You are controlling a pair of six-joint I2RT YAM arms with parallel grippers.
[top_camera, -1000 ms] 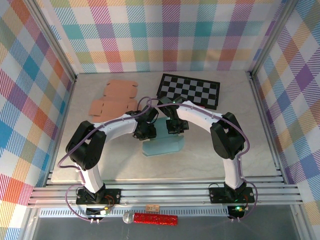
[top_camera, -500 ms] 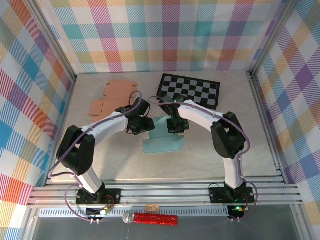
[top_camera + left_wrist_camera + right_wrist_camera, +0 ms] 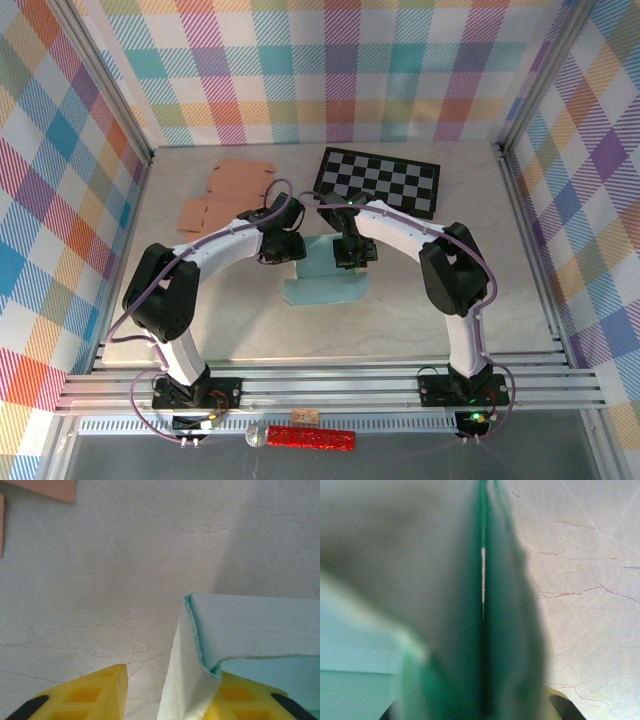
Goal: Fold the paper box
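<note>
at table centre, w/ right gripper (image 3: 350, 252) clenched on a raised flap of the light-blue paper box (image 3: 322, 290) & left gripper (image 3: 284, 244) spread loose round its corner, flap may tear if arms pull apart.

The pale blue-green paper box (image 3: 325, 285) sits partly folded at the middle of the light marbled tabletop (image 3: 250, 320). Its near part lies flat on the surface, with a wider flap along the front edge. Its far part is turned up off the table. From the left wrist, a raised panel (image 3: 250, 625) meets a whiter side flap (image 3: 182, 680) at a creased corner. From the right wrist, the panels are edge-on and blurred.
</note>
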